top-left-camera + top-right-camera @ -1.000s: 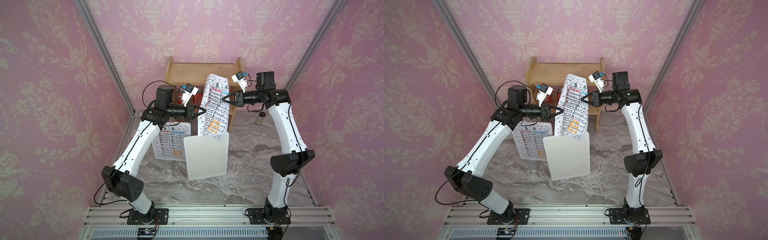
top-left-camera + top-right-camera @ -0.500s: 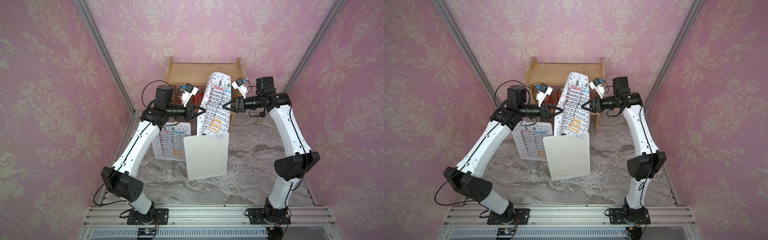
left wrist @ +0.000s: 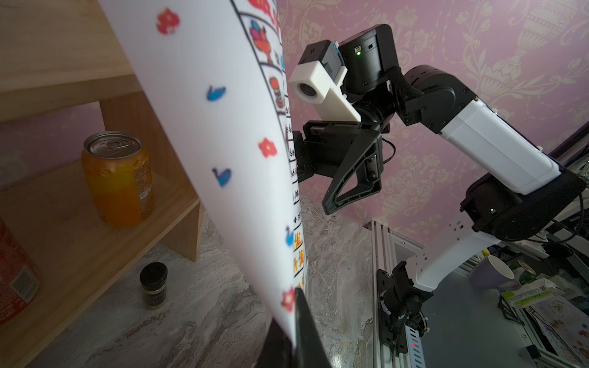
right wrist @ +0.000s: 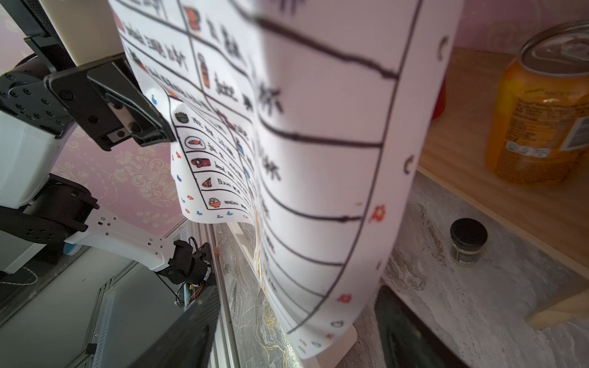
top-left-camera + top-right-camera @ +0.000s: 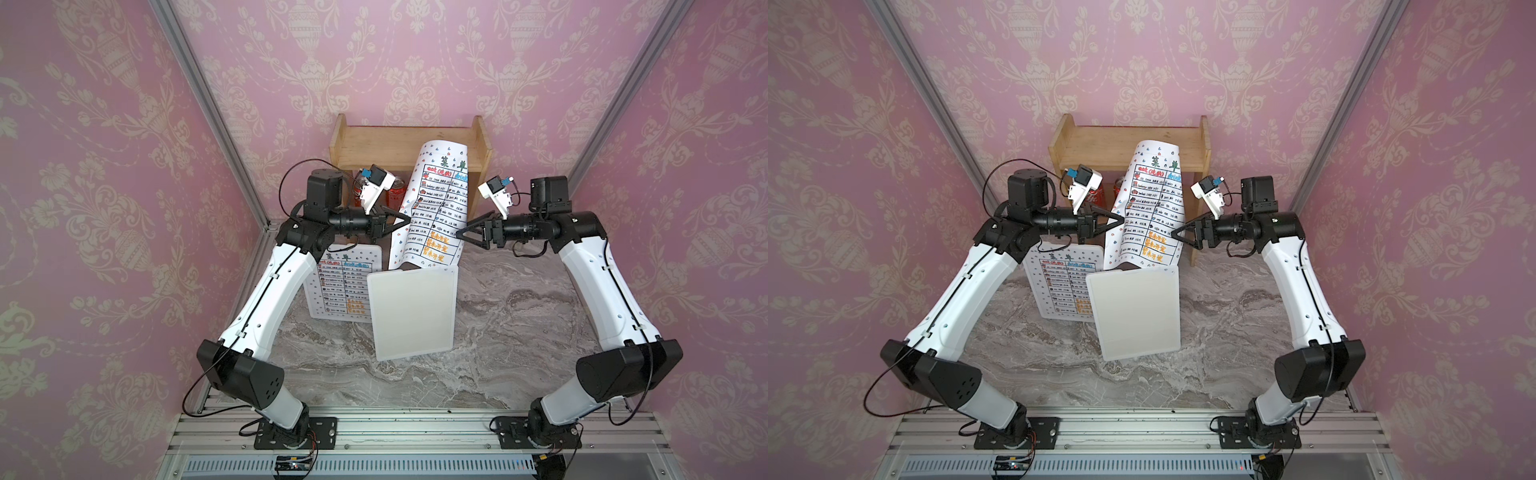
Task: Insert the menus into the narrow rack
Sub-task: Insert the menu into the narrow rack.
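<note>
One menu (image 5: 439, 195) edge in left end effector (image 5: 409, 217), open marble (image 5: 519, 303) alongside.

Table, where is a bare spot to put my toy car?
Bare marble lies between the white rack and the right arm, and along the front rail. Crowded by the wooden shelf: held menu, flat menu, left gripper, right gripper.

Robotics laboratory test cell: pink damask wallpaper panels (image 5: 104, 166) mounted in aluminium framing (image 5: 216, 124), a marble-patterned desk (image 5: 519, 332), a wooden shelf (image 5: 407, 143) at 12 o'clock, and robot arms (image 5: 270, 299) bolted to an aluminium rail (image 5: 415, 428) at 6 o'clock.
</note>
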You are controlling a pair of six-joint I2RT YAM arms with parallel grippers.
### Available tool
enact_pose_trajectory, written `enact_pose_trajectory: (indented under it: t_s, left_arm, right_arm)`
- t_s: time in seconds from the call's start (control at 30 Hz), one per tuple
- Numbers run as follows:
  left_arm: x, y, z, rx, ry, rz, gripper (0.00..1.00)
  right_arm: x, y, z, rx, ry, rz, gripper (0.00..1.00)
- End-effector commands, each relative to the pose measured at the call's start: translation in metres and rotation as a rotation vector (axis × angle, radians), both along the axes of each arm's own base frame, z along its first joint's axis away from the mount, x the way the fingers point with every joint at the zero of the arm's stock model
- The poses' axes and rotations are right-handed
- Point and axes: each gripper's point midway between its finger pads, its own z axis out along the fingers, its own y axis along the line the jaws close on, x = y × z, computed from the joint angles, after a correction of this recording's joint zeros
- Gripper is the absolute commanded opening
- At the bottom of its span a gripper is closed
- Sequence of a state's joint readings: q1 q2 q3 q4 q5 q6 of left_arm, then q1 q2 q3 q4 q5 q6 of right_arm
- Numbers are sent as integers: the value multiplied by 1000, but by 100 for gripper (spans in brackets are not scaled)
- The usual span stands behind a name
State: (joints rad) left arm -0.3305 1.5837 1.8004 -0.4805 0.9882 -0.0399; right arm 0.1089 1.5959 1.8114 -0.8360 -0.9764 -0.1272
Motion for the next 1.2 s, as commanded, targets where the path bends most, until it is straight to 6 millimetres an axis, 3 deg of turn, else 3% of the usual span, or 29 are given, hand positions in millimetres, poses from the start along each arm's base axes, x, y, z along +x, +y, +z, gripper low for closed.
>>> enact_pose_trajectory:
  t_s: [0.0,0.33,0.5,0.67,1.0,1.17]
  left_arm:
    - [-8,4,11,3,-55,3,6]
    - [-8,4,6,15,-40,4,6]
    - [-10,6,5,21,-33,9,6]
    - [-12,10,2,39,-34,24,7]
    - [-14,18,2,42,-34,45,10]
    - [-17,18,-5,43,-14,41,14]
  right_arm:
    - [4,5,-2,30,8,20,79]
    - [1,11,-10,66,26,59,72]
    - [-1,15,-11,70,29,74,59]
    - [-5,19,-16,64,40,92,36]
    - [-10,18,-16,54,40,94,18]
    - [-13,19,-14,56,36,103,15]
